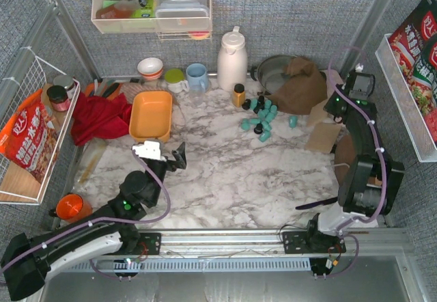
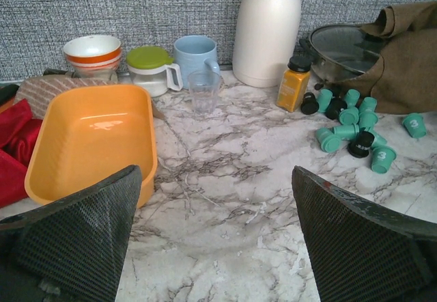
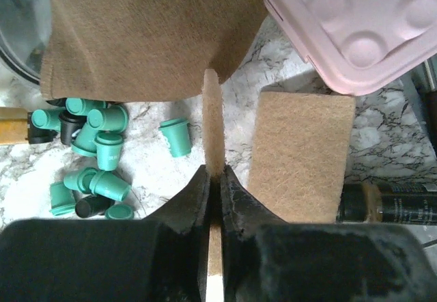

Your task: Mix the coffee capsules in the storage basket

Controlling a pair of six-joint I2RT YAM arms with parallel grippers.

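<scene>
Coffee capsules are lying loose on the worktop, at 3 o'clock from the storage basket and 2 o'clock from the gaping left claw, while the nearer right claw is pinching a thin tan pad.

A white jug stands behind an amber bottle, and a thin tan pad shows edge-on.

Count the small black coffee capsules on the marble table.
4 black capsules, all clustered: one beside the black-capped amber bottle, one just right of it, one at the cluster's near edge, one at its back edge by the brown cloth. Teal capsules may hide more.
</scene>
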